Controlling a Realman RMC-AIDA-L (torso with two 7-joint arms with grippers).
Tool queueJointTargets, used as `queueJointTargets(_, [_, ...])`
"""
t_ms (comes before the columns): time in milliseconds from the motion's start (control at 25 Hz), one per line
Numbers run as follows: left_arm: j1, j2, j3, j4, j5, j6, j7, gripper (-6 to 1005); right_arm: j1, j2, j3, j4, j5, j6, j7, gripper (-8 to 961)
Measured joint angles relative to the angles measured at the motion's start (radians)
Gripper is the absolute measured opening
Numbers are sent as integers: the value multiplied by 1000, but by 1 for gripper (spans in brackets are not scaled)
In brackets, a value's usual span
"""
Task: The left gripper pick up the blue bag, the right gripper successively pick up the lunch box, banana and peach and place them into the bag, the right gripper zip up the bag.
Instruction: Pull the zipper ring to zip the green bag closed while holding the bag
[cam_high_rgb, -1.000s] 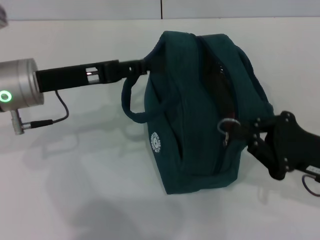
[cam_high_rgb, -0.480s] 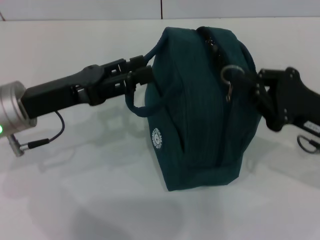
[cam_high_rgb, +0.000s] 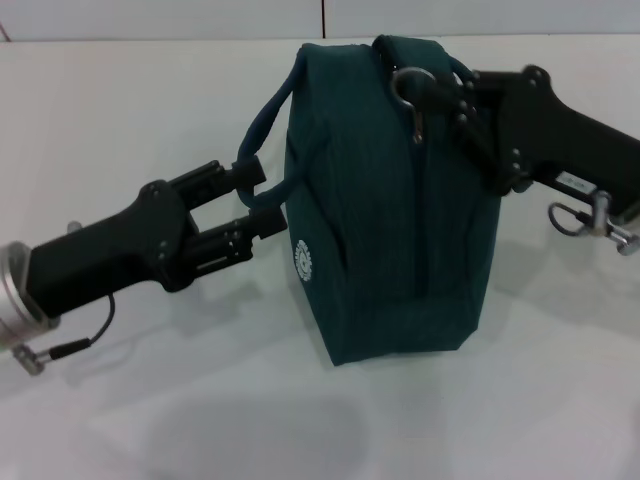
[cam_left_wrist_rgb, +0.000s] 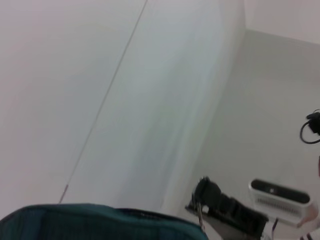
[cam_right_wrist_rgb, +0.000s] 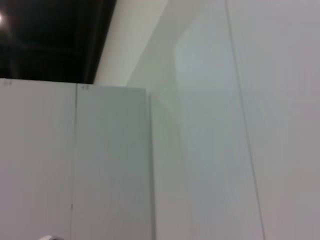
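Head view shows you the blue bag upright on the white table, zip drawn most of the way closed. Your left gripper has its fingers spread, one either side of the near handle. Your right gripper pinches the ring zip-pull at the bag's top

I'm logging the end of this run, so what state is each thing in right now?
blue bag: standing on the table, zip drawn shut below the pull, still open above it.
ring zip-pull: at the far end of the bag, at the right hand's fingertips.
left hand: open, fingers either side of a bag handle, not clamped.
right hand: at the zip-pull, pinching it.
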Motion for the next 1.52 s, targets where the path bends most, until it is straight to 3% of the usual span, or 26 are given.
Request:
queueJointTargets(360, [-1, -4, -2, -155, -64, -73, 204, 747, 91, 0, -53, -8, -2, 68, -2, 58])
queueJointTargets(1400, [-97, -4, 37, -204, -68, -154, 251, 733, 92, 0, -45, -23, 9, 96, -11, 71])
queueJointTargets(1520, [-103, -2, 44, -203, -65, -150, 253, 594, 89, 0, -46, -23, 17, 96, -11, 73])
